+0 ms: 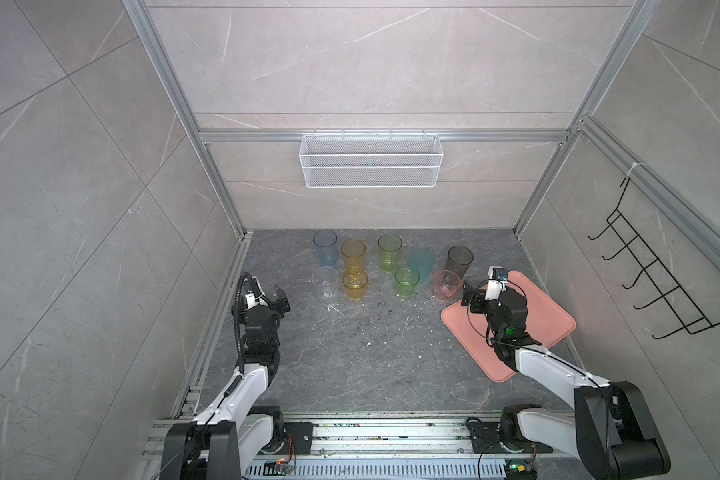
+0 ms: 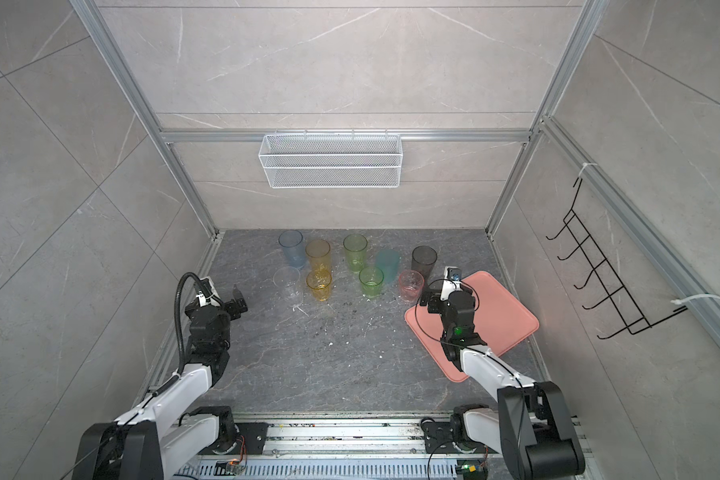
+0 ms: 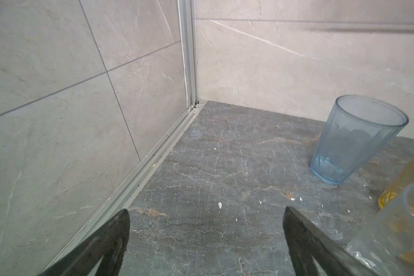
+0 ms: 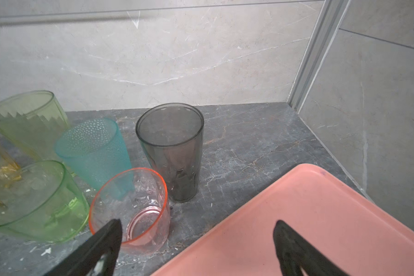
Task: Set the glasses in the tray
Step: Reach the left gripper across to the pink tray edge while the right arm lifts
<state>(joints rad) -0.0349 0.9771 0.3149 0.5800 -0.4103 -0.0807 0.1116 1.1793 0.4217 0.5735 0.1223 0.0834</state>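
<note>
Glasses [image 1: 389, 252]: nine, seemingly all upright, on counter [image 1: 350, 353], outside tray [image 1: 545, 316].
Tray: right side, just beside pink glass [image 4: 132, 210].
Left claw [image 3: 206, 209]: spread wide, empty.
Right claw [image 4: 198, 221]: spread wide, empty, over tray edge.

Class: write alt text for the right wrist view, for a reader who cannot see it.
The right gripper hangs open and empty beside a short pink glass and the salmon tray. Upright beyond: a smoky black glass, a teal glass, two green glasses.
</note>
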